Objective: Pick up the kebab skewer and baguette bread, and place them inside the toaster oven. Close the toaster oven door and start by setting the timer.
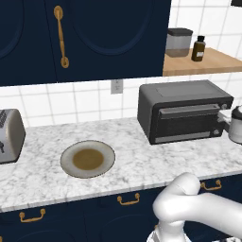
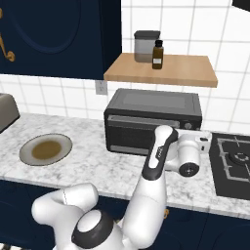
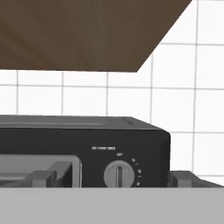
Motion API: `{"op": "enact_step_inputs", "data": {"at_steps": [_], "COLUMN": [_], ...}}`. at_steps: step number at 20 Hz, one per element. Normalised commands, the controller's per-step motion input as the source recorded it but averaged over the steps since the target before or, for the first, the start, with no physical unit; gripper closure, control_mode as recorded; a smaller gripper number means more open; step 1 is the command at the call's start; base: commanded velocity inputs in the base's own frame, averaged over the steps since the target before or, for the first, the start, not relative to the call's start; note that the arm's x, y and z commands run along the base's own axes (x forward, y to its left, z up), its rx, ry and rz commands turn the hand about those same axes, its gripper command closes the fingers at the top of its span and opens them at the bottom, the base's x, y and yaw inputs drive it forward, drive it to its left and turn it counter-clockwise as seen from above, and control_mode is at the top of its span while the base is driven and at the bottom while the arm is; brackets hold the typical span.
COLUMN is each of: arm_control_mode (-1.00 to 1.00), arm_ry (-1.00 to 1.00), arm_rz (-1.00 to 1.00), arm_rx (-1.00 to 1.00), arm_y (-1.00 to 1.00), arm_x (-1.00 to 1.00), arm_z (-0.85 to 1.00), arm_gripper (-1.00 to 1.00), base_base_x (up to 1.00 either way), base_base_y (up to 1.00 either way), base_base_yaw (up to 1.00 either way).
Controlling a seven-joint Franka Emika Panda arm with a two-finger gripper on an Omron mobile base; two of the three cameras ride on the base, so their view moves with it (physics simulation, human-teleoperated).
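The oven [image 1: 184, 111] stands on the marble worktop [image 1: 142, 165] against the far tiled wall, under a wooden shelf [image 2: 161, 69] holding a grey canister [image 2: 145, 46] and a dark bottle [image 2: 157, 54]. Its door [image 1: 189, 120] is shut. The end effector [image 2: 205, 141] hovers close in front of the oven's right side, facing a round knob [image 3: 119, 175]; its fingers [image 3: 41, 178] stand well apart, gripping nothing. An empty plate [image 1: 87, 159] lies to the left, a silver toaster [image 1: 9, 134] further left. A stove [image 2: 234, 163] sits to the right.

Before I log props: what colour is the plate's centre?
Brownish-olive, ringed by a pale grey rim; the plate shows best in the left base view.
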Motion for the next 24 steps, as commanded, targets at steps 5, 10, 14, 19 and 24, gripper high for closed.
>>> {"op": "enact_step_inputs", "data": {"at_steps": [5,10,14,19,24], "arm_control_mode": [-1.00,-1.00,-1.00,-1.00,-1.00], "arm_ry": [-0.01,-0.03,-0.03,-0.05,-0.06], "arm_rz": [0.00,0.00,0.00,0.00,0.00], "arm_rx": [0.03,0.03,0.03,0.01,0.00], "arm_y": [-0.11,-0.11,-0.04,-0.01,-0.14], "arm_x": [0.07,0.16,0.16,0.08,0.14], "arm_z": [0.00,0.00,-0.03,-0.20,-0.16], "arm_gripper": [-1.00,-1.00,-1.00,-1.00,-1.00], "base_base_x": [0.00,0.00,0.00,0.00,0.00], "base_base_y": [0.00,0.00,0.00,0.00,0.00], "base_base_yaw": [0.00,0.00,0.00,0.00,0.00]}}
